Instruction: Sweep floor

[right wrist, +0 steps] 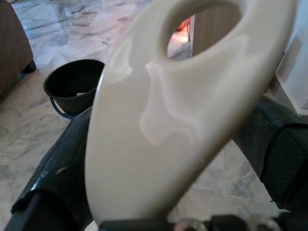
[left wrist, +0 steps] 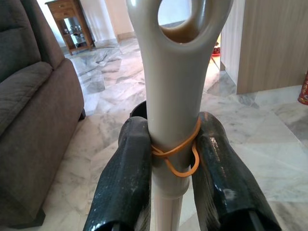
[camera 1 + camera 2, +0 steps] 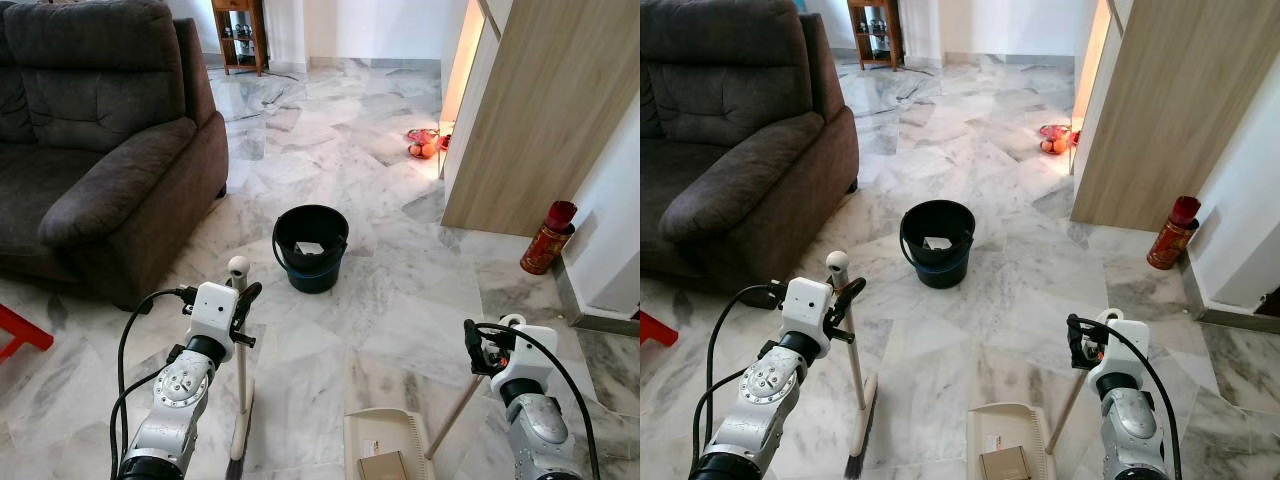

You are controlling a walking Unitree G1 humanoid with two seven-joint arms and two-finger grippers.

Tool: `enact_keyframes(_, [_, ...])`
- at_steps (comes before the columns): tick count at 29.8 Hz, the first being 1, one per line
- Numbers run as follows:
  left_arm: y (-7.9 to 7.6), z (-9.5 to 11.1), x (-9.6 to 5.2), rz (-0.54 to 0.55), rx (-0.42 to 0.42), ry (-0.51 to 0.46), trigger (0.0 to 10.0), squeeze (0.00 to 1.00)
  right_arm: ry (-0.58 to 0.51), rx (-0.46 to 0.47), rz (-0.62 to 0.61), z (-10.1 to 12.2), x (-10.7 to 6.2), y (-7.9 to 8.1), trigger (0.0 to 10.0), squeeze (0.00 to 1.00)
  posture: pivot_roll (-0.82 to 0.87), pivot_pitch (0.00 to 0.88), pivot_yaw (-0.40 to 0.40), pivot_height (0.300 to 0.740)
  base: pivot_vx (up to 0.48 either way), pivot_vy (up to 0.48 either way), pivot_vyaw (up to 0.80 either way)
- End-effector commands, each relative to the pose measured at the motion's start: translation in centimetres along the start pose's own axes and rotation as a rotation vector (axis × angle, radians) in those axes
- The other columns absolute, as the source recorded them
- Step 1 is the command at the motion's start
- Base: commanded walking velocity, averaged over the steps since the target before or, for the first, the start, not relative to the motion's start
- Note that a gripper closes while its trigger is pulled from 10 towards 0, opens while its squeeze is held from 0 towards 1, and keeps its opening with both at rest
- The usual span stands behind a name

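**Gripping broom beside dustpan on the marble floor**

You have the left end effector point(image 2: 174, 159) pinching the cream plastic broom handle point(image 3: 240, 350) just below its looped top, an orange rubber band point(image 2: 179, 153) wrapped round the handle between the black fingers point(image 2: 126, 187). The broom stands nearly upright, bristles on the grey-veined marble floor point(image 3: 330, 150). Your right end effector point(image 1: 173, 159) is pressed against the cream dustpan handle point(image 3: 455, 415), which slants down to the beige dustpan point(image 3: 385, 445) resting on the floor. Ahead sits a black plastic bucket point(image 3: 311, 247), beside the dark grey fabric sofa point(image 3: 100, 140).
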State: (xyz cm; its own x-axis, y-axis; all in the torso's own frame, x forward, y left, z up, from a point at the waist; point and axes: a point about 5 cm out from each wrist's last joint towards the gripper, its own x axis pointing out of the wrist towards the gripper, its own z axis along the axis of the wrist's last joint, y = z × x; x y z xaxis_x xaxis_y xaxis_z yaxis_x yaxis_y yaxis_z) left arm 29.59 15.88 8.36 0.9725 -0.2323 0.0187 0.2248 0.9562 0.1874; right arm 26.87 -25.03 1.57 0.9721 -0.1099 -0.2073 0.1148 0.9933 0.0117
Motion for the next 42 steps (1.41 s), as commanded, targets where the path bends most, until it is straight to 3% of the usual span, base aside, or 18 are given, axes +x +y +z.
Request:
enact_keyframes(1, [0.2,0.9,0.4,-0.004,0.024,-0.044,10.0,0.00,0.003,-0.005,-0.003,-0.1,-0.1,-0.1,10.0,1.00,0.10,0.000,0.023,0.740,0.000,0.000,0.00])
enact_keyframes(5, [0.2,0.9,0.3,-0.004,0.022,-0.045,10.0,0.00,0.022,-0.036,-0.004,-0.4,-0.3,-0.3,10.0,1.00,0.10,0.000,0.022,0.740,0.000,0.000,0.00])
enact_keyframes(6, [0.1,0.9,0.3,-0.004,0.021,-0.045,10.0,0.00,0.028,-0.044,-0.011,-0.5,-0.4,-0.4,10.0,0.96,0.10,0.000,0.021,0.740,0.000,0.000,0.00])
enact_keyframes(7, [0.1,0.9,0.4,-0.005,0.020,-0.045,10.0,0.00,0.041,-0.062,-0.029,-0.6,-0.5,-0.7,10.0,0.00,0.10,0.000,0.021,0.740,0.000,0.000,0.00])
enact_keyframes(28, [0.1,0.7,0.2,-0.010,0.023,-0.041,10.0,0.00,0.021,-0.043,-0.018,-1.1,-1.5,-1.4,10.0,0.00,0.10,0.000,0.023,0.740,0.000,0.000,0.00])
enact_keyframes(40, [-0.1,0.7,0.2,-0.028,0.047,-0.041,10.0,0.00,-0.013,-0.022,0.014,-0.7,-1.3,-0.9,10.0,0.00,0.10,0.000,0.023,0.740,0.000,0.000,0.00])
enact_keyframes(41, [-0.1,0.7,0.2,-0.028,0.048,-0.041,10.0,0.00,-0.013,-0.023,0.016,-0.7,-1.3,-0.9,4.9,0.00,0.10,0.000,0.023,0.740,0.000,0.000,0.00])
enact_keyframes(42, [-0.1,0.7,0.2,-0.028,0.048,-0.041,10.0,0.00,-0.013,-0.023,0.016,-0.7,-1.3,-0.9,4.9,0.00,0.10,0.000,0.023,0.740,0.000,0.000,0.00])
